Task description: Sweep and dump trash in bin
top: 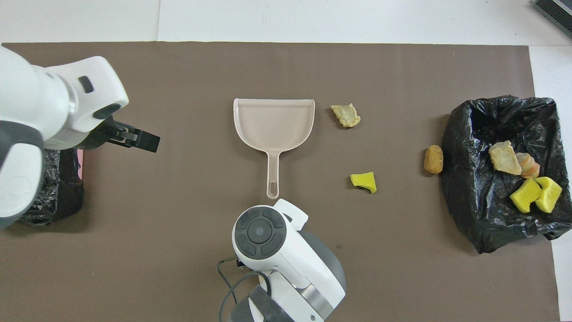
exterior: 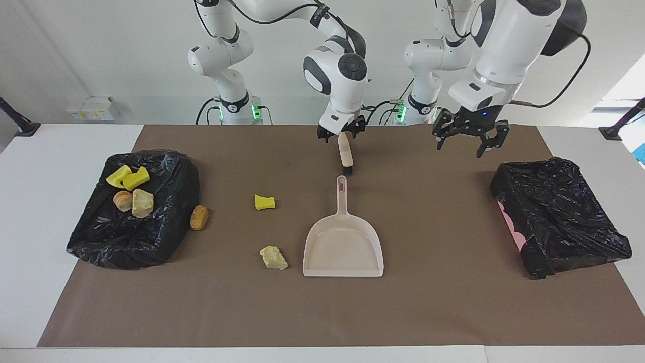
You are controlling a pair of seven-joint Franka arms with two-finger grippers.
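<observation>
From overhead you lose the brush point(exterior: 345, 154) and right gripper point(exterior: 341, 132) under the right arm; the left arm covers most of one bin point(top: 58, 192); both arms run off-frame.

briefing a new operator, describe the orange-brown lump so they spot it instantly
Find the trash-filled black bin bag at the right arm's end of the brown mat. The orange-brown oval lump lies on the mat right beside it, the only loose piece neither yellow nor pale beige.
</observation>
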